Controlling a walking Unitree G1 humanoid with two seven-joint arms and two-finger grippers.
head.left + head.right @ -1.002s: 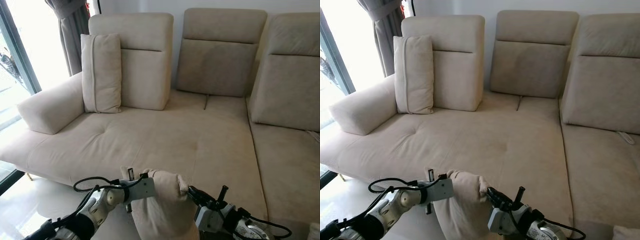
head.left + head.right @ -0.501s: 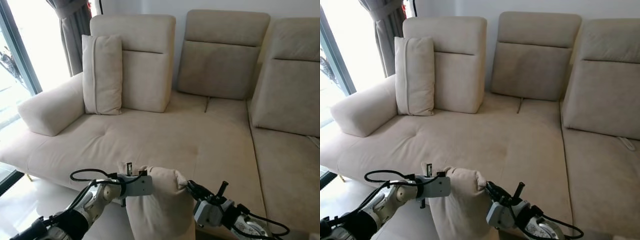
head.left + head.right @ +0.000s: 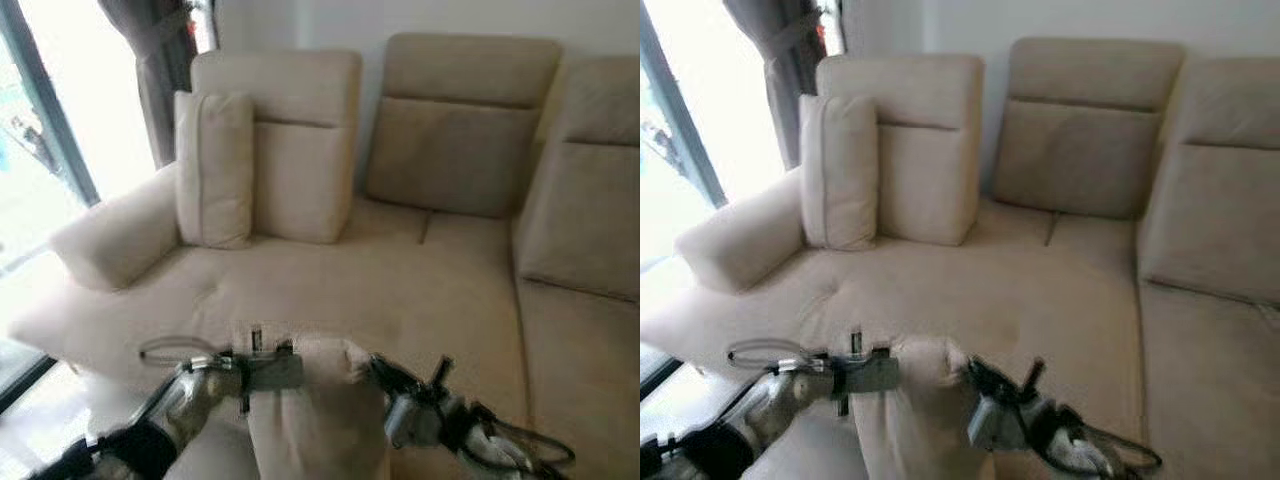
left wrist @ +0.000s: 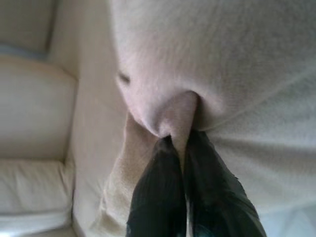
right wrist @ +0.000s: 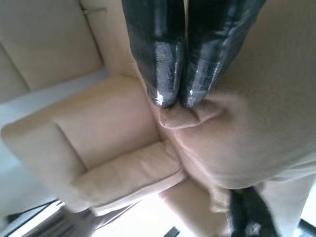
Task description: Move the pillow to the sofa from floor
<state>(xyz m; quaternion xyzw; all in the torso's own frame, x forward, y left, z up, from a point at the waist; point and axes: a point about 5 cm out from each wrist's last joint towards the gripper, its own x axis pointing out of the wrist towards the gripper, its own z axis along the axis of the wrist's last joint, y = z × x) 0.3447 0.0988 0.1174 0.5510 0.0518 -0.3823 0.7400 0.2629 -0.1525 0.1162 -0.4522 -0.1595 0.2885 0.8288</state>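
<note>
A beige pillow (image 3: pixel 320 410) hangs between the robot's two grippers at the front edge of a wide beige sofa (image 3: pixel 400 290), off the floor and not yet set down on the seat. The left gripper (image 4: pixel 180 143) has its black fingers pinched tight on a fold of the pillow's fabric at one upper corner, and the right gripper (image 5: pixel 173 101) is clamped the same way on a tuck of cloth at the other. From the head camera the pillow's top sits level with the seat's near edge, its lower part drooping below the two arms. A second pillow (image 3: pixel 215 170) stands upright against the backrest near the sofa's armrest (image 3: pixel 115 240), beside a bright window (image 3: pixel 60 120) and a dark curtain (image 3: pixel 165 70). Judged from this, the pickup is done and the carry is nearly over; what remains is to bring the pillow forward over the open seat, lower it and let go with both grippers.
</note>
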